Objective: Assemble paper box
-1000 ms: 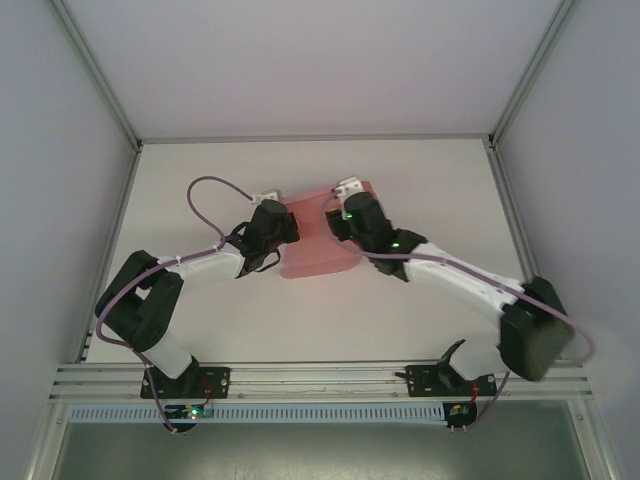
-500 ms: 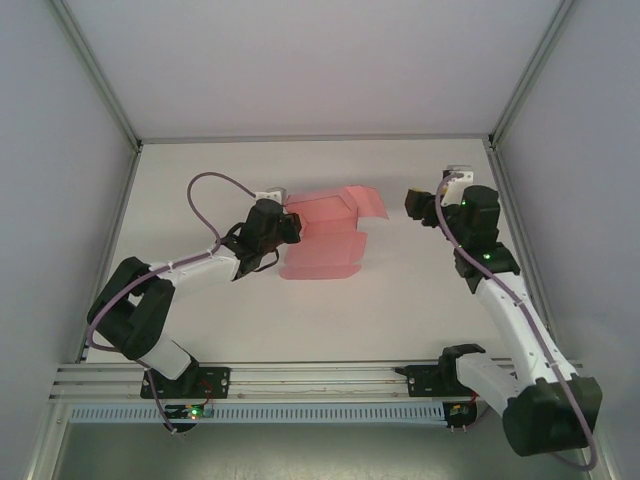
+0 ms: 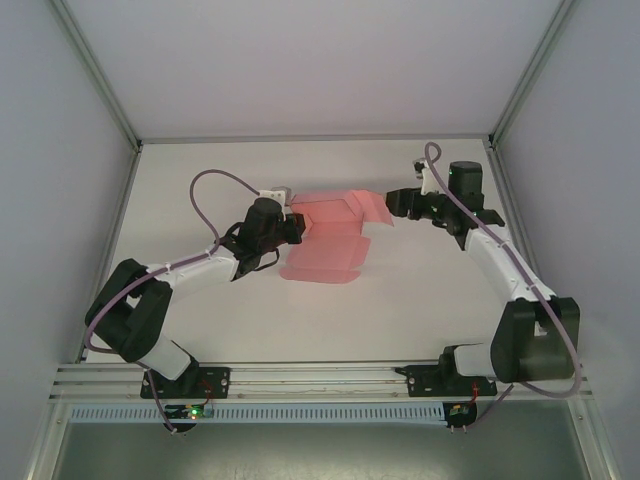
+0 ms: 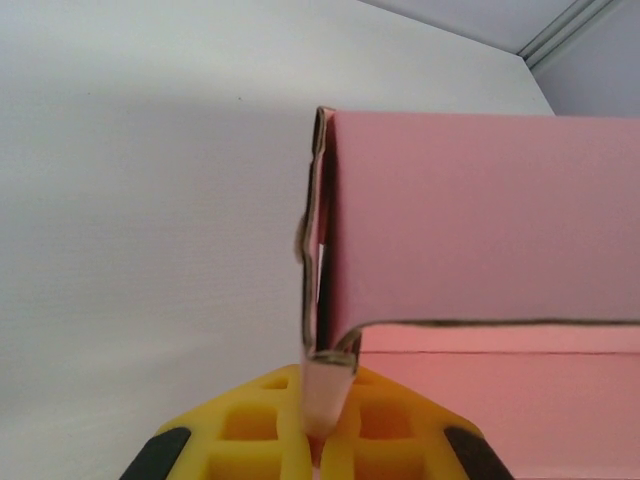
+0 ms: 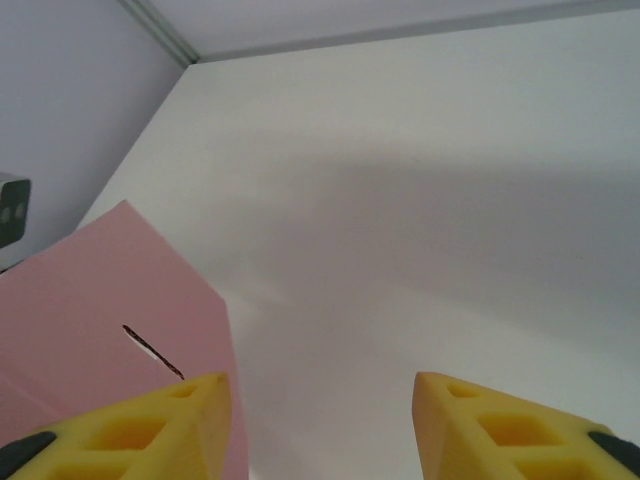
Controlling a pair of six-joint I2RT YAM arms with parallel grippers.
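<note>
Metal rails (image 3: 320,375) are running along the near edge of the white table (image 3: 430,300), and the two arms are standing on them. Both arms are reaching away toward the middle of the table, where the pink paper box (image 3: 330,245) is lying. From above it is looking like a cut sheet that is partly folded. Its near part is lying flat, and its far part is standing up like a low wall with flaps. A purple cable (image 3: 213,182) is looping over the left arm.

The left gripper (image 3: 290,224) is sitting at the left end of the box. From above, its grip is too small to make out. The left wrist camera is showing it close up: the yellow fingers (image 4: 250,425) are squeezing together on a thin corner flap (image 4: 322,385) of the box, and the pink wall is rising just behind.

A little farther away, the right gripper (image 3: 392,200) is pointing at the right end of the raised part. The right wrist camera is showing its two fingers standing apart, holding nothing, with bare table between them. One finger is sitting over the edge of the pink card, beside a short dark slit (image 5: 152,350). Whether it is touching the card, I cannot tell.

Grey walls (image 3: 320,70) are closing in the far side.
</note>
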